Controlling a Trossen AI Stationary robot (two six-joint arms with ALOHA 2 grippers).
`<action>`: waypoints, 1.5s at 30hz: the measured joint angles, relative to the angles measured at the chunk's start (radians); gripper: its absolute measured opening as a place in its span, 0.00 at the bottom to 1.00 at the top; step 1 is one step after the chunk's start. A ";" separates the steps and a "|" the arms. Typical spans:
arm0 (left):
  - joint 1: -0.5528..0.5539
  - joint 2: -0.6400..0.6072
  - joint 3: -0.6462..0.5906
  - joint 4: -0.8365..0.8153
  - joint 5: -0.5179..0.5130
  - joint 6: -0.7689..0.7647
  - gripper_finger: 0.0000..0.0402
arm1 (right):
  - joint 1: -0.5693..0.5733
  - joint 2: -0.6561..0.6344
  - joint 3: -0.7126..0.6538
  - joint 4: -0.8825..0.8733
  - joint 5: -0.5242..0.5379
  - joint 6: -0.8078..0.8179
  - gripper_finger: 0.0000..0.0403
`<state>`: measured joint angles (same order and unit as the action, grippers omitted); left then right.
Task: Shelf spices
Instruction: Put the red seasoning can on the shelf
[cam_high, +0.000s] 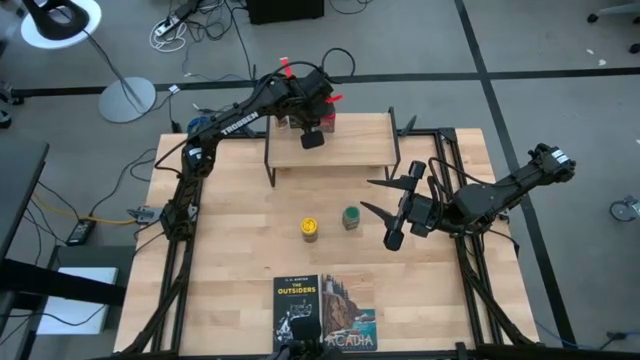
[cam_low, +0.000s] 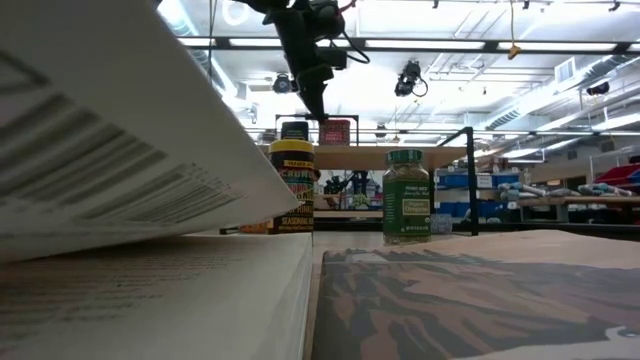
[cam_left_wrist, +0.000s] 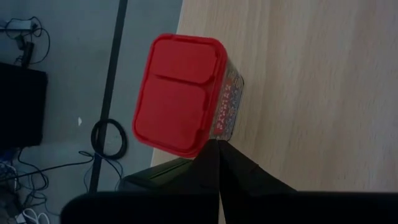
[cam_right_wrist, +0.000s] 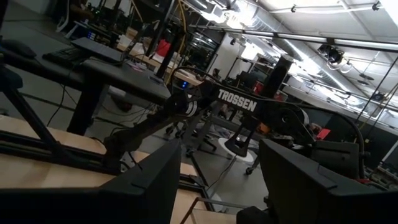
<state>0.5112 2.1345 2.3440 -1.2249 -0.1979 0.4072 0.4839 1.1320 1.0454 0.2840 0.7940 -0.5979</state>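
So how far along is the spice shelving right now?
Roughly halfway. The red square tin and a dark tin sit on the light wooden shelf, with the left gripper shut above them. The yellow-lidded round jar and green-lidded round jar remain on the table; the right gripper is open high above the table, to their right.

Left pincer (cam_high: 312, 139) closed, reaching far; right pincer (cam_high: 380, 197) spread wide.

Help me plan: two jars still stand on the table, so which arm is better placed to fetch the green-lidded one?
Probably the right. The right gripper is open high above the table, to the right of the green-lidded jar, while the left gripper is shut, over the shelf near the red tin.
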 joint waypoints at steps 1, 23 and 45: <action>0.000 0.000 0.000 0.000 0.000 0.000 0.00 | 0.000 0.000 0.000 0.000 0.000 0.000 0.53; -0.042 0.000 -0.002 0.085 0.094 0.029 0.01 | 0.000 0.000 0.000 -0.001 0.000 0.000 0.53; -0.038 -0.001 -0.241 0.315 0.030 0.060 0.01 | 0.002 0.000 0.000 0.004 0.000 -0.005 0.53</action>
<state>0.4736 2.1338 2.1027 -0.9101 -0.1676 0.4669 0.4854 1.1320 1.0454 0.2876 0.7944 -0.6026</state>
